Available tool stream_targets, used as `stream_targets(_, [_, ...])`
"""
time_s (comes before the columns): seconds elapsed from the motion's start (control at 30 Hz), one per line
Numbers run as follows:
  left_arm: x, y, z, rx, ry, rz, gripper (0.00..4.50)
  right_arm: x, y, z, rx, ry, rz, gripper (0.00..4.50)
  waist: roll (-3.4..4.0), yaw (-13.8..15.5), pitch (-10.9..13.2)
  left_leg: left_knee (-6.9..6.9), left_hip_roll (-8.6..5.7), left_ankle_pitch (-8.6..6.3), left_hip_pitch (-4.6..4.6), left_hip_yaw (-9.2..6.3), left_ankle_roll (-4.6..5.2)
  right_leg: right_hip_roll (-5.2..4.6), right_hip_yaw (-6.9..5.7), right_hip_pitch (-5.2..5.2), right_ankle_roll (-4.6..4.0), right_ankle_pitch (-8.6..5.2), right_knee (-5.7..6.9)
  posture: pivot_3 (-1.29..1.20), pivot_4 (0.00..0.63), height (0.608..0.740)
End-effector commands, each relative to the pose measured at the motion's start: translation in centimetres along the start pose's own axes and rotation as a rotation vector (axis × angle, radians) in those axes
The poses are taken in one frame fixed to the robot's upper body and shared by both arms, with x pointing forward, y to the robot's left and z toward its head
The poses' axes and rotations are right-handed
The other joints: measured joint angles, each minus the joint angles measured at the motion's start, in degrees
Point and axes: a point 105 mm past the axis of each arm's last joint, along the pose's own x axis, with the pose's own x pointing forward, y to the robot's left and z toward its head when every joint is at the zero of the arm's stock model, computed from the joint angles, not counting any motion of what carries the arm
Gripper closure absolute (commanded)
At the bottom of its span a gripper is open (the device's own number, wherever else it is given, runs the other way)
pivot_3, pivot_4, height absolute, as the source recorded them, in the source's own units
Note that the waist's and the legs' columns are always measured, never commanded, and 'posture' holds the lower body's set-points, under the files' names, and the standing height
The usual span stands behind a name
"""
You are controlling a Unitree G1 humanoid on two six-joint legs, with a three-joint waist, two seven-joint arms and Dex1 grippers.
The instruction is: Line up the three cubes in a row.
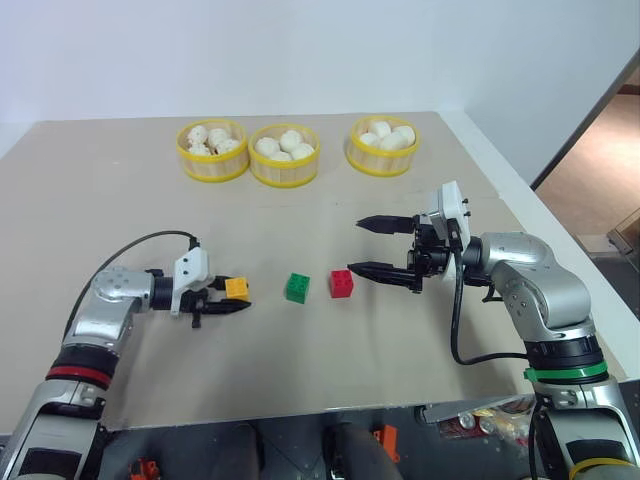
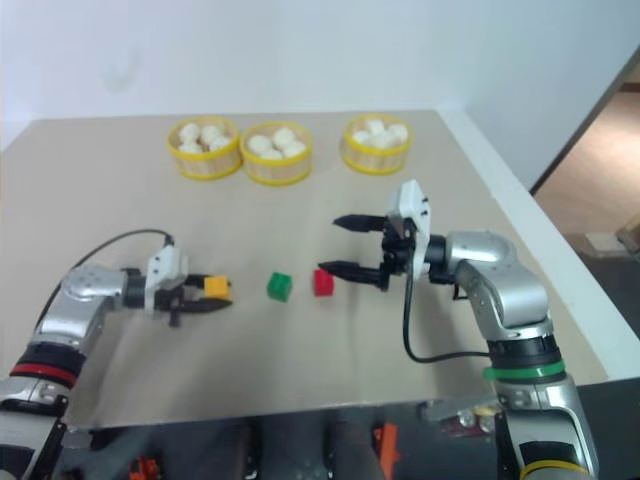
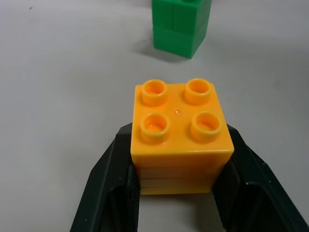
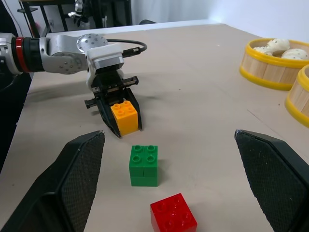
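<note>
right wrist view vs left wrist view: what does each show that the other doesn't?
Right wrist: the red cube, the bun baskets, the whole left gripper with its arm, and the right gripper, fingers wide open.

Left wrist: a close look at the four studs on top of the orange-yellow cube and both black fingers pressed to its sides.

Both: the orange-yellow cube clamped, the green cube just beyond it, the tan table.

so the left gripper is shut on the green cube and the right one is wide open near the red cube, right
Not quite: the left gripper is shut on the orange-yellow cube, as the left wrist view shows. The green cube sits free on the table. The right gripper is indeed wide open near the red cube.
</note>
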Motion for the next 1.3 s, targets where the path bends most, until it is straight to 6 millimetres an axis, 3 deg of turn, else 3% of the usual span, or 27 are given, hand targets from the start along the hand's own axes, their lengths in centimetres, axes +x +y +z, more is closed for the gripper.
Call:
stream_targets(0.03, [0.5, 0.2, 0.8, 0.038, -0.016, -0.022, 3.15, -0.2, 0.1, 0.9, -0.046, -0.01, 0.0, 0.0, 0.0, 0.0, 0.0, 0.0, 0.0, 0.0, 0.0, 0.0, 0.0, 0.0, 0.0, 0.0, 0.0, 0.0, 0.0, 0.0, 0.15, 0.74])
stream_targets(0.7, [2.1, -0.9, -0.3, 0.053, 0.031, -0.147, 3.15, -0.3, 0.4, 0.5, -0.045, 0.005, 0.001, 0.0, 0.0, 0.1, 0.0, 0.03, -0.06, 0.0, 0.0, 0.01, 0.0, -0.08, 0.01, 0.06, 0.08, 0.0, -0.01, 0.0, 0.15, 0.74])
stream_targets(0.77, [2.1, -0.9, -0.3, 0.055, 0.035, -0.153, 2.13, -0.3, 0.4, 0.4, -0.045, 0.006, 0.001, 0.0, 0.01, 0.1, 0.0, 0.03, -0.06, 0.0, 0.0, 0.01, 0.0, -0.08, 0.01, 0.06, 0.09, 0.0, -0.01, 0.0, 0.15, 0.74])
stream_targets(0.97, [2.2, -0.6, -0.1, 0.064, 0.033, -0.156, 0.09, -0.4, 0.4, 0.2, -0.043, 0.013, 0.0, 0.0, 0.01, 0.0, 0.0, 0.02, -0.06, 0.0, 0.01, 0.0, 0.0, -0.05, 0.01, 0.05, 0.08, -0.01, 0.0, 0.0, 0.15, 0.74])
stream_targets(1.17, [0.5, -0.2, 0.5, 0.062, 0.023, -0.108, 0.03, -0.7, 0.5, 0.2, -0.043, 0.019, -0.009, 0.0, 0.01, -0.1, 0.0, 0.02, -0.05, 0.0, 0.01, 0.0, 0.0, -0.05, 0.01, 0.04, 0.09, -0.01, 0.0, 0.0, 0.15, 0.74])
stream_targets(1.3, [-2.1, -0.7, 1.5, 0.062, 0.016, -0.047, 0.03, -1.3, 0.5, 0.2, -0.041, 0.02, -0.031, 0.0, 0.01, -0.6, 0.0, -0.04, 0.03, 0.0, 0.03, 0.0, 0.0, 0.02, 0.04, 0.0, 0.04, -0.04, 0.03, 0.0, 0.15, 0.74])
